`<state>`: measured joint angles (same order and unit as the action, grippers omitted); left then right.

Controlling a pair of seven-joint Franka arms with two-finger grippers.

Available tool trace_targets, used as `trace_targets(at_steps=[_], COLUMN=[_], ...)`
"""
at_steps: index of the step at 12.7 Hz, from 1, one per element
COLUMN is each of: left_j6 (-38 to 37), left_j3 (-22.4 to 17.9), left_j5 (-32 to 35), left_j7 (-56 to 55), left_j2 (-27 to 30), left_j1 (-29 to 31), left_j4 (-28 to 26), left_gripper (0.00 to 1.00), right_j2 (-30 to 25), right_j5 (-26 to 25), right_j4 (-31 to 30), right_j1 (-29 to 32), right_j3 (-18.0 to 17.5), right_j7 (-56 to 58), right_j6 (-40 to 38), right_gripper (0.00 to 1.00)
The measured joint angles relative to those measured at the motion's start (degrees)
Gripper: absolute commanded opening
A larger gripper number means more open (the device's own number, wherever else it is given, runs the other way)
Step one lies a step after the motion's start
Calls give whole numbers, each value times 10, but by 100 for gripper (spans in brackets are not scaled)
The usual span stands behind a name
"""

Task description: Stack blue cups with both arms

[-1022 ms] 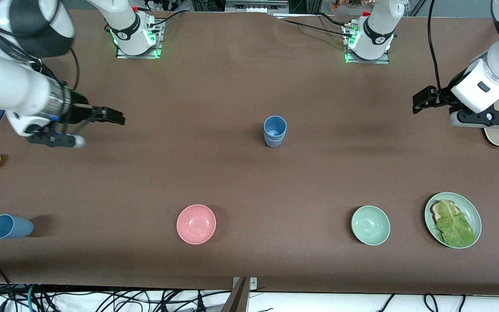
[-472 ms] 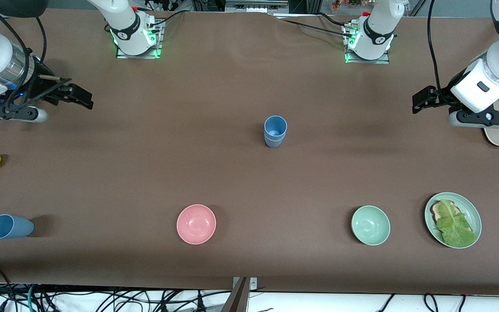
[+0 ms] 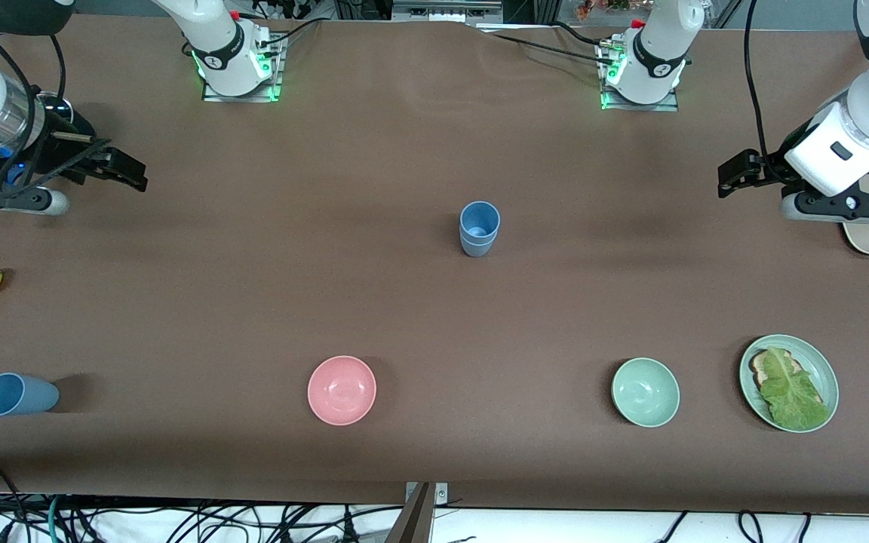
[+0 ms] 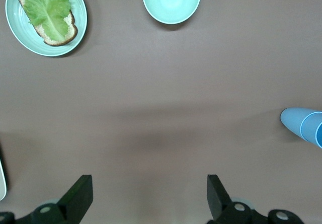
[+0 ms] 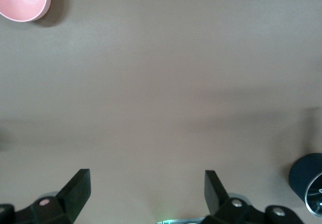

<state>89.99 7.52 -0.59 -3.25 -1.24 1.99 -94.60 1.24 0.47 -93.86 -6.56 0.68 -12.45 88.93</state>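
Though both grippers hang empty with fingers spread wide, the right gripper [image 3: 129,175] and left gripper [image 3: 732,177] over opposite table ends, the matte dusty-blue nested cup stack [image 3: 479,227] stands mid-table; a lone lying blue tumbler [image 3: 16,394] looks light, rigid, best pinched across its rim.

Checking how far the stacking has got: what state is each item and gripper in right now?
stacked blue cups: upright, one nested in another, mid-table.
lone blue cup: on its side, at the right arm's end.
pink bowl: upright, empty.
green bowl: upright, empty.
green plate: holds bread with lettuce.
left gripper: open, empty.
right gripper: open, empty.
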Motion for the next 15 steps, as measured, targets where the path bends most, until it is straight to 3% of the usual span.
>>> trace_targets(at_steps=[6, 15], left_j6=[0, 0], left_j3=[0, 0], left_j5=[0, 0], left_j7=[0, 0], left_j2=[0, 0], left_j1=[0, 0], left_j4=[0, 0], left_gripper=[100, 100], right_j2=[-1, -1], right_j5=[0, 0], right_j4=[37, 38], right_j1=[4, 4], right_j3=[23, 25], right_j7=[27, 28], right_j6=[-36, -62], right_gripper=[100, 100])
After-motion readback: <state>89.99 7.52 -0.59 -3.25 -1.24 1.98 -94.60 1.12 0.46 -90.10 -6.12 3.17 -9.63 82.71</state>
